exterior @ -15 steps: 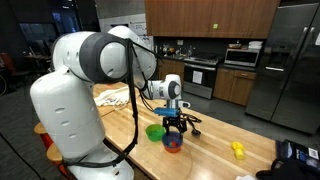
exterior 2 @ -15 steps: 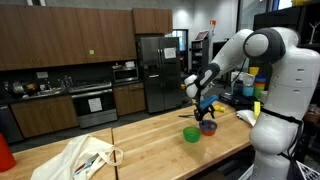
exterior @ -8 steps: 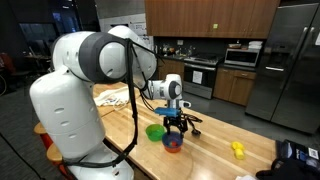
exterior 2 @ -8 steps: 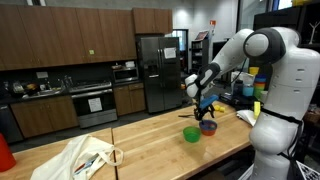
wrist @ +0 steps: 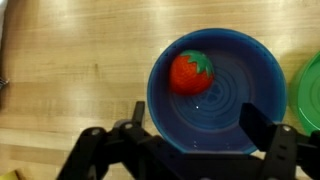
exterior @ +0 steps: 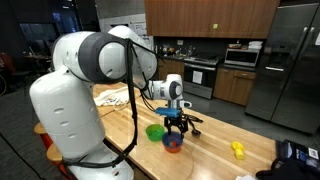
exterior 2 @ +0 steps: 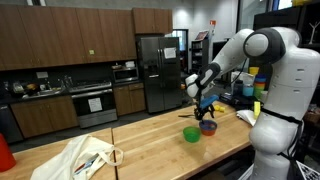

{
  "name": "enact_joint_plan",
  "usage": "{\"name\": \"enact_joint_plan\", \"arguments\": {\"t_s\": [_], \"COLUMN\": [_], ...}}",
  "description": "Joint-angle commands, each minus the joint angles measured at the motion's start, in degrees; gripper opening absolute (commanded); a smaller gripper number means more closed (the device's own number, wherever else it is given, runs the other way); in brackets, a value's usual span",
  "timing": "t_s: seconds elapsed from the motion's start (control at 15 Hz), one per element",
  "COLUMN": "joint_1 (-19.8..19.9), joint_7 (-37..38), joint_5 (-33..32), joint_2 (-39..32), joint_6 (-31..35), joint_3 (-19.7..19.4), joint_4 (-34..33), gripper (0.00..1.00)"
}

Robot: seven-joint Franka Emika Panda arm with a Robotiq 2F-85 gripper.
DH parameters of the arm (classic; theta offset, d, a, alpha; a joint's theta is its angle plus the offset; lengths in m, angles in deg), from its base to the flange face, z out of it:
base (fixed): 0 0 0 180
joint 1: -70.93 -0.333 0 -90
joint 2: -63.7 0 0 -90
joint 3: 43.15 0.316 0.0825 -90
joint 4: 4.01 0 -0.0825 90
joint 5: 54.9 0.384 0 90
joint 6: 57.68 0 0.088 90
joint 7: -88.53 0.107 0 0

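Claw spread wide and empty, the gripper (wrist: 192,125) hangs over a blue bowl (wrist: 245,75) on a wooden table (wrist: 70,60). A strawberry (wrist: 190,72) lies inside, toward 10 o'clock of the bowl's centre in the wrist view. It looks light, smooth and rounded, likely a toy, and apt to roll or slip. The widest part of the red body, below the green cap, seems the surest hold. A green bowl (wrist: 312,95) sits just beside, at 3 o'clock.

Over the wooden desk (exterior 2: 150,150) the white arm (exterior 2: 262,45) reaches down; jaws hang just above the blue bowl (exterior 2: 208,128) (their gap too small to read). The green bowl (exterior 2: 192,134) sits just beside it, the crumpled white bag (exterior 2: 85,158) well apart.
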Motion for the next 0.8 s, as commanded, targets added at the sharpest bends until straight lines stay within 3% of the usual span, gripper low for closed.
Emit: {"name": "enact_joint_plan", "arguments": {"t_s": [0.0, 0.73], "joint_1": [0.23, -0.08], "joint_7": [-1.18, -0.17], "joint_5": [0.92, -0.55], "joint_2": [1.84, 2.0], "joint_6": [1.29, 5.33], "joint_3": [-0.39, 0.19], "joint_4": [1.73, 6.63], "gripper": [0.99, 0.96]}}
